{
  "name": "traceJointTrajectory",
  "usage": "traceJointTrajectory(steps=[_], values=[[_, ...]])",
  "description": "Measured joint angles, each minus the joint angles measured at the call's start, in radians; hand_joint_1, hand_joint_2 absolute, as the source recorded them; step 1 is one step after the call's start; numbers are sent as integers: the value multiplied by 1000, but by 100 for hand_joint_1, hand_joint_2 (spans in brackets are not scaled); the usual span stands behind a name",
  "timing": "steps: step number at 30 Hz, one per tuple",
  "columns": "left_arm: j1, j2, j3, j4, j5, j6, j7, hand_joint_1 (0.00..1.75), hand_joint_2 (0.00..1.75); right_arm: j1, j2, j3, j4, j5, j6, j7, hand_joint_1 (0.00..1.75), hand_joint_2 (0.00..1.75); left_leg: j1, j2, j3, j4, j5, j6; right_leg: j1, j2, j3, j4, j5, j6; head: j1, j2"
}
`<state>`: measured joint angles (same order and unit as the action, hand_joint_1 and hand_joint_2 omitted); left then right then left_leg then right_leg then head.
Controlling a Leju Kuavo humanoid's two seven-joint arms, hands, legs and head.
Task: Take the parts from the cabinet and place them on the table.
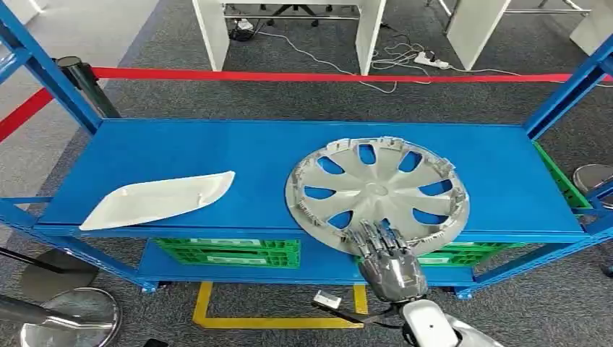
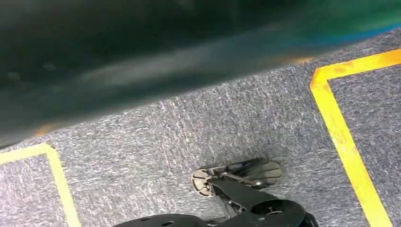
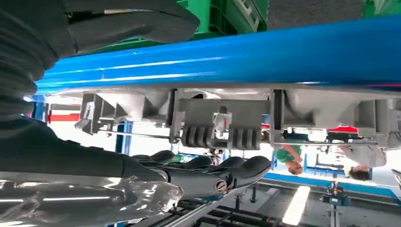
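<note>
**Robot hand reaches hubcap at edge of blue shelf**

The right hand (image 1: 381, 244) lies with its fingers (image 1: 376, 235) spread over the near rim of a grey hubcap (image 1: 376, 189), which rests flat on the blue shelf (image 1: 181, 148) and overhangs its front edge. Whether the hand grips it cannot be told. A white plastic panel (image 1: 159, 199) lies well apart on the same shelf. Green crates (image 1: 231, 251) sit below.

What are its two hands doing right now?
Left hand: hanging over the floor.
Right hand: open, fingers spread over the near rim of the hubcap, not gripping it.
</note>
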<state>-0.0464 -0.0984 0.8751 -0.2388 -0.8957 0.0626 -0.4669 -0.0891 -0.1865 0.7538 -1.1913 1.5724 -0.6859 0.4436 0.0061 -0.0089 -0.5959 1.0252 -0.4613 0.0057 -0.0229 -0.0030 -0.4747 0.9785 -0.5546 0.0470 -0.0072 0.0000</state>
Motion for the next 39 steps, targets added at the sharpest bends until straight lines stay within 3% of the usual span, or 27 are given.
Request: traceJointTrajectory(steps=[8,9,10,11,12,18,28,32,39], values=[[-1,0,1,0,-10,-2,1,0,0,11,49,-107,23,0,-3,-118,0,175,0,0,0,0,0,0,0,0,-1,0,0,0,0,0],[-1,0,2,0,-13,-2,1,0,0,13,54,-123,26,0,-3,-134,26,175,0,0,0,0,0,0,0,0,0,0,0,0,0,0],[-1,0,2,0,-14,-2,2,0,0,16,61,-140,28,0,-3,-143,38,175,0,0,0,0,0,0,0,0,0,0,0,0,0,0],[-1,0,3,0,-14,-2,1,0,0,18,67,-156,30,0,-3,-150,161,175,0,0,0,0,0,0,0,0,0,0,0,0,0,0],[-1,0,4,0,-14,-2,1,0,0,20,70,-166,32,0,-3,-153,175,175,0,0,0,0,0,0,0,0,0,0,0,0,0,0],[-1,0,13,0,-15,-2,1,0,0,29,90,-219,38,0,0,-180,175,175,0,0,0,0,0,0,0,0,-1,0,0,0,0,0],[-1,0,19,0,-15,-2,1,0,0,37,94,-235,29,0,-6,-153,175,175,0,0,1,0,0,0,0,0,-6,0,0,0,0,0],[-1,0,20,0,-15,-2,0,0,0,36,81,-213,-1,2,-7,-77,175,175,0,0,1,0,0,0,0,0,-10,0,0,0,-1,0],[-1,0,27,0,-16,-2,-6,0,0,8,5,-116,-100,3,-7,65,175,175,0,0,1,0,0,0,0,0,-9,0,0,0,0,0]])
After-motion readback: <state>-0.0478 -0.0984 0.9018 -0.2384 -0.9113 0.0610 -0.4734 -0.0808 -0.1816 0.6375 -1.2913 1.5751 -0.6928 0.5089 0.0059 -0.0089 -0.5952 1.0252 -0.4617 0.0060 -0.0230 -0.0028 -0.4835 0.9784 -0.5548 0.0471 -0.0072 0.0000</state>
